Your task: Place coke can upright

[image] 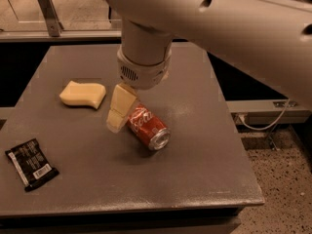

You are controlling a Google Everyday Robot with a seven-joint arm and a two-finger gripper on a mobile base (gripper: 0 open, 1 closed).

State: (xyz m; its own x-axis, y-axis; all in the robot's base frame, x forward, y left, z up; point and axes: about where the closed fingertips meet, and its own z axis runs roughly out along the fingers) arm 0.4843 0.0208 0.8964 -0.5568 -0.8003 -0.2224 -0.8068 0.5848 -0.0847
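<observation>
Saw first a broad pale arm (234,28) sweeping in from the upper right and covering much of the top of the view. Followed it down to a round wrist housing (144,57) with a small vent grille, hung over the middle of the table.

Found beneath it a dark grey table (195,179), matte and flat, seen from above at a slant. Noted speckled floor (282,179) past its right edge, with a thin pale cable (263,123) looping there, and a metal post (48,11) standing beyond the far left corner.

Spotted a yellow sponge (83,94) lying flat on the left half of the table, near the wrist but apart from it.

Found the coke can (148,128) near the middle of the table, on its side and not upright. Saw its silver end turned toward the lower right and its other end tucked up-left beneath the wrist, white script showing along the red wall.

Saw the gripper (123,117) as a cream wedge reaching down from the wrist, held above the can at its upper end, clear of the table. Could not tell whether the claw was released or clenched on the can, with its far side hidden behind the wrist and the can.

Noted last a black packet (31,164) lying flat near the front left edge, a white label on it, well apart from everything else.
</observation>
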